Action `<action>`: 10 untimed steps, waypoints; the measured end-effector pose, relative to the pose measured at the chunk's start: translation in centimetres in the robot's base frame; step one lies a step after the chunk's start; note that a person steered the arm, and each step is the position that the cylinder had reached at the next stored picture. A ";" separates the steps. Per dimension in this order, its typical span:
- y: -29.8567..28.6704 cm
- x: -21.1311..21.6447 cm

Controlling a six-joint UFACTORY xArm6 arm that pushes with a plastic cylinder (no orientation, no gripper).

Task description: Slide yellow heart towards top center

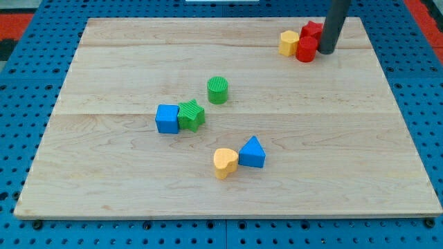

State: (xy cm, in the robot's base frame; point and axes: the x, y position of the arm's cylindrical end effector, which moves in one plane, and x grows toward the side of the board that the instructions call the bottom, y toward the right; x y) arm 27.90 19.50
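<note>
The yellow heart lies below the board's middle, touching the blue triangle on its right. My tip is far off at the view's top right, right beside the red cylinder and in front of a second red block. A yellow hexagon-like block sits just left of the red cylinder. The rod comes down from the view's top edge.
A green cylinder stands near the board's centre. A blue cube and a green star touch each other left of centre. The wooden board lies on a blue pegboard surface.
</note>
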 end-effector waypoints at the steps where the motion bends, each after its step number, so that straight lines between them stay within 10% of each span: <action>1: 3.2 6.1; 2: 1.0 19.5; 5: -15.9 31.8; 10: -21.0 26.5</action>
State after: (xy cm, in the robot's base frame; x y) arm 54.38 -1.55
